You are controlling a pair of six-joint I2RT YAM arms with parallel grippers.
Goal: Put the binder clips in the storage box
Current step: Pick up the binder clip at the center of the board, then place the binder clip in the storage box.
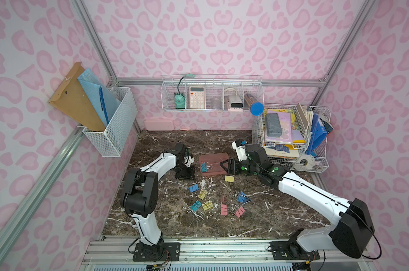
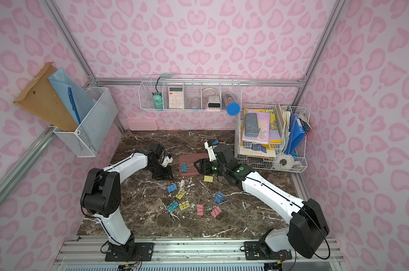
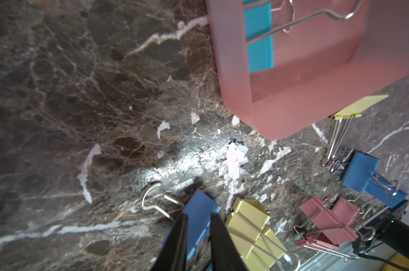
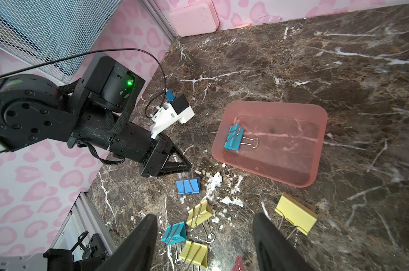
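Your left arm (image 1: 156, 164) rises from its base, folds at the elbow and reaches forward and inward. The left wrist (image 1: 181, 150) is bent so the left gripper (image 3: 198, 214) points steeply down. Its jaws stand close, with only a narrow gap between the black fingers (image 3: 177, 234); you cannot tell whether they pinch anything. Your right arm (image 1: 304, 190) stretches long and low, forward and toward the middle, the right wrist (image 1: 257, 157) nearly level. The right gripper (image 4: 204, 215) faces your left one, jaws spread wide with nothing between them. The two grippers are near each other but not touching.
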